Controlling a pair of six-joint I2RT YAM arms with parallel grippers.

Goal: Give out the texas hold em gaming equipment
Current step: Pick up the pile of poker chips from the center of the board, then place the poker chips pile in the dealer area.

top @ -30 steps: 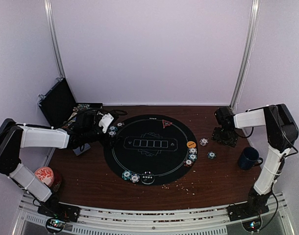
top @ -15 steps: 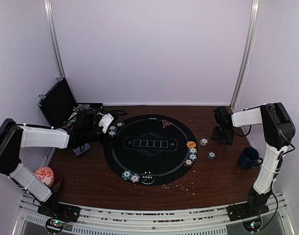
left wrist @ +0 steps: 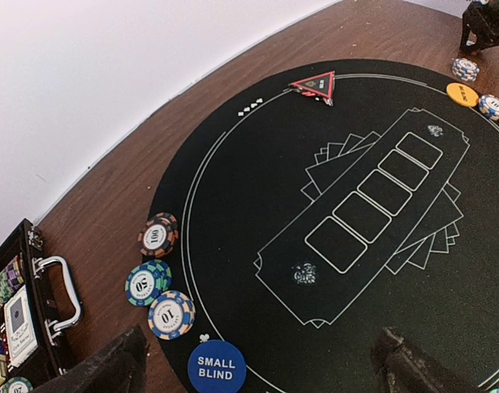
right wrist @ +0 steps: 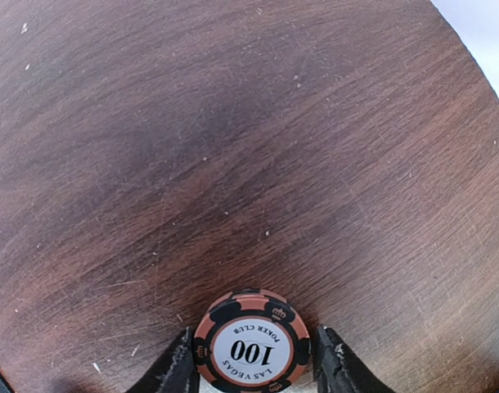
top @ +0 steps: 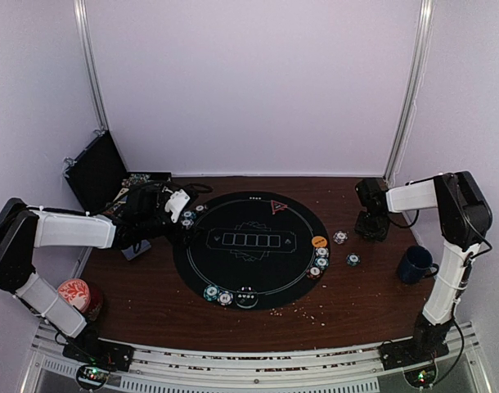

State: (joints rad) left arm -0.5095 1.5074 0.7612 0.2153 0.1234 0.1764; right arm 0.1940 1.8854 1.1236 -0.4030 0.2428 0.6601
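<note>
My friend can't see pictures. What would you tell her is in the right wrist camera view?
An orange-and-black poker chip marked 100 lies flat on the brown wooden table, between the two dark fingers of the right end effector. The fingers sit close on either side; whether they touch it is unclear.

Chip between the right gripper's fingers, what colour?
Chip: orange with black stripes, white centre; right wrist view.

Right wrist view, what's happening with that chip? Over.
Left gripper open above mat. Right gripper straddling 100 chip, grip unclear. Nothing in the way.
</note>
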